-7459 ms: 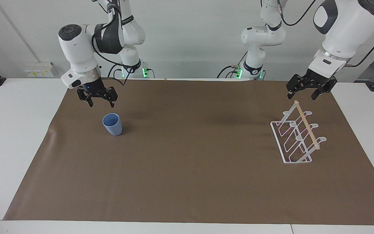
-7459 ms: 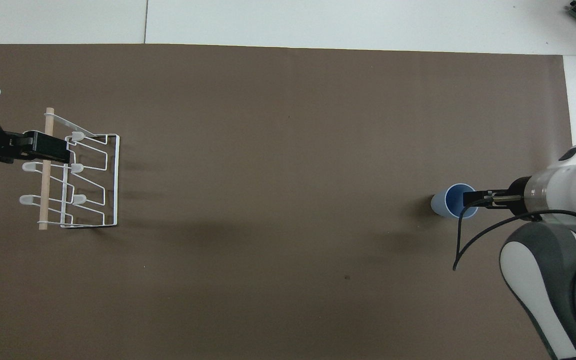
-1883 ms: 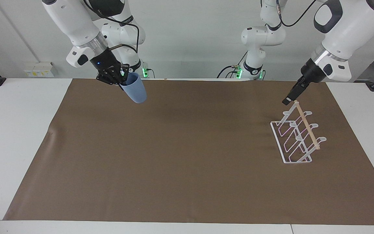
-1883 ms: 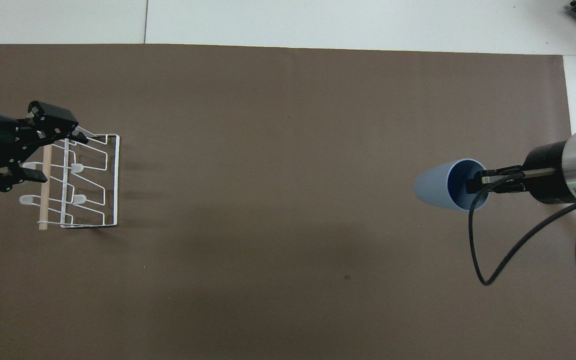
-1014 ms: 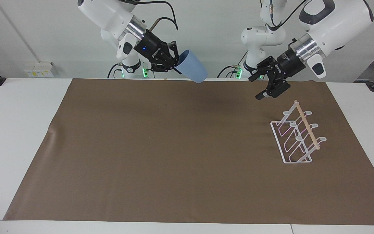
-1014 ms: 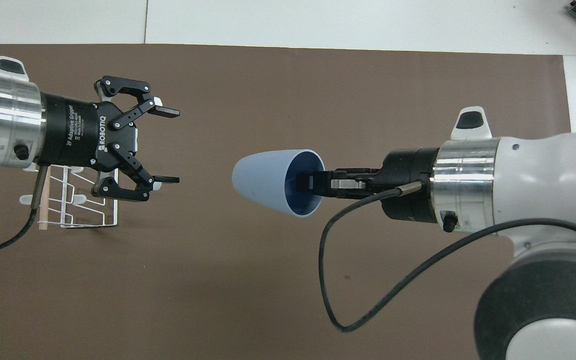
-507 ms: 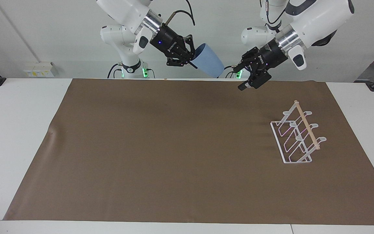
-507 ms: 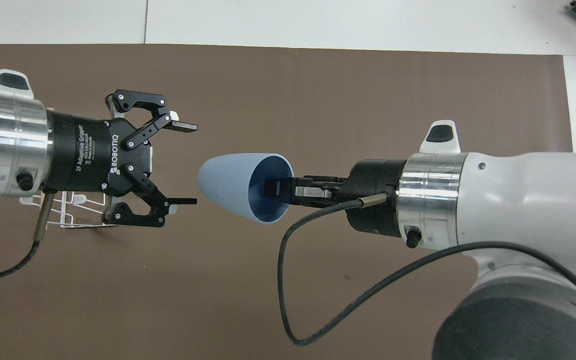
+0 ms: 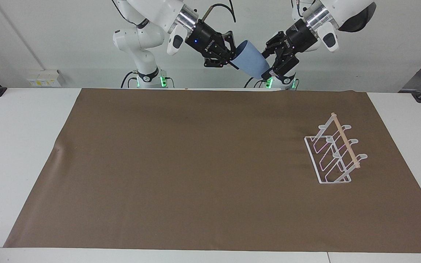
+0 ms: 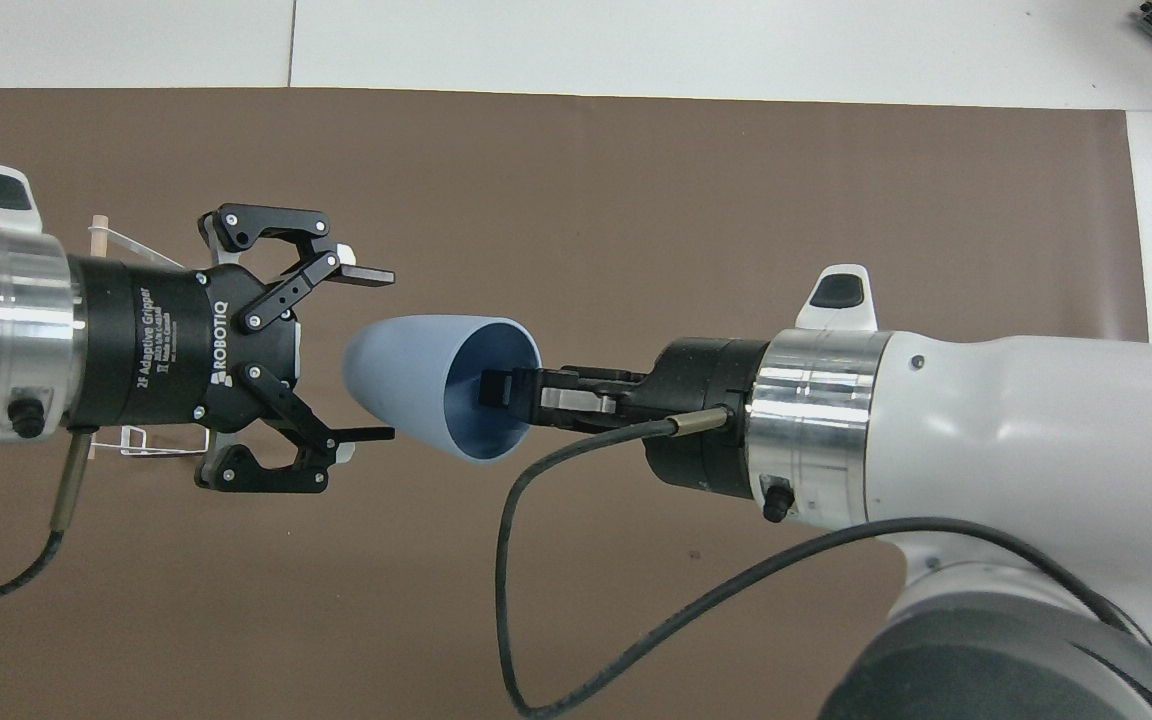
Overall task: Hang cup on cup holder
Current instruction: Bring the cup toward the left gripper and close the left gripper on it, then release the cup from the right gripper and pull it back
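- right gripper (image 10: 506,390) is pinching the cup (image 10: 416,385) by its rim, one finger inside the mouth and one outside, holding it high in the air over the middle of the brown mat (image 9: 196,164).
- cup is being held on its side, base pointing at the left gripper (image 10: 366,352), mouth facing back along the right arm. my read: this is a handover pose, presenting the closed end so the other arm can take the body.
- left gripper is sitting with fingers spread wide apart, holding nothing, tips flanking the cup's base. in the facing view the cup base looks to be just at or between those fingers (image 9: 269,75); can't tell if they're touching.
- cup holder (image 9: 333,153) is standing on the counter at the left arm's end, well apart from the cup, prongs empty. probably why the left arm is taking over: the rack is on its side.
- hanging step is not yet done.
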